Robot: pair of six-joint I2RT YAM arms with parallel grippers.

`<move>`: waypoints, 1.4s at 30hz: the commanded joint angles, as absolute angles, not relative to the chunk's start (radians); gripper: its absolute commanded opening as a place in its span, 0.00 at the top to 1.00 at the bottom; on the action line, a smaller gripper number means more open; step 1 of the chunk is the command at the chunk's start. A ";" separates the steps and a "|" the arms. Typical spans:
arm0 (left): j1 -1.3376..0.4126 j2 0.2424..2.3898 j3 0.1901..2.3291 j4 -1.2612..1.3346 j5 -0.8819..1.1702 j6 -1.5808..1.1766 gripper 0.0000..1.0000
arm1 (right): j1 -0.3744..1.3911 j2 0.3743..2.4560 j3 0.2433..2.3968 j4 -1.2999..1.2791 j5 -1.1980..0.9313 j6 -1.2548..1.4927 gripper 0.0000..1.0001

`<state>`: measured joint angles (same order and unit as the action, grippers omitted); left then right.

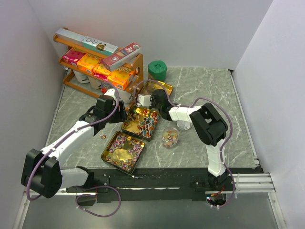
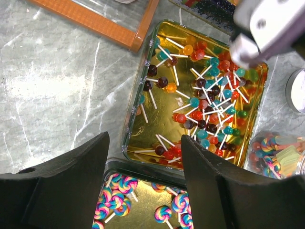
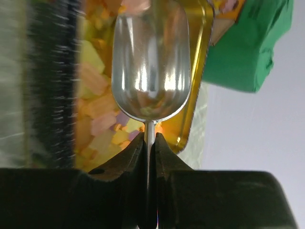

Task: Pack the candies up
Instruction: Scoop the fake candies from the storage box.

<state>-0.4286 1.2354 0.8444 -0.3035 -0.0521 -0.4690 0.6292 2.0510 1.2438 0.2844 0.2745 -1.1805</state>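
Now | left claw [image 2: 145, 164] released, hovering over lollipop candies [image 2: 209, 100] | right claw [image 3: 149, 139] clenched on scoop [image 3: 150, 62] handle, 12 o'clock of middle tin [image 1: 129, 117] | jar [image 1: 170, 138] at tin's 4 o'clock

the left arm [image 1: 71, 138] and the right arm [image 1: 215, 155] both have white tube links between bulky black joint housings. a lilac cable [image 1: 231, 126] loops along each. the left gripper [image 2: 145, 152] has broad matte black fingers [image 2: 57, 191]; the right gripper [image 3: 149, 143] has slim, tapering black ones.
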 commanded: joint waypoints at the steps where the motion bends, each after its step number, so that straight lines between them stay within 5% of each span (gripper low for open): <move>1: -0.425 1.206 0.841 -0.278 -0.072 -0.483 0.33 | 0.646 1.985 1.184 0.203 0.043 -1.198 1.00; 17: -0.423 1.224 0.853 -0.284 -0.066 -0.483 0.32 | 0.522 1.996 1.305 0.255 0.221 -1.167 1.00; 28: -0.423 1.246 0.859 -0.279 -0.067 -0.491 0.32 | 0.448 1.890 1.266 -0.116 -0.046 -1.301 1.00; 42: -0.417 1.230 0.847 -0.275 -0.086 -0.494 0.32 | 0.443 1.898 1.281 -0.207 -0.141 -1.351 1.00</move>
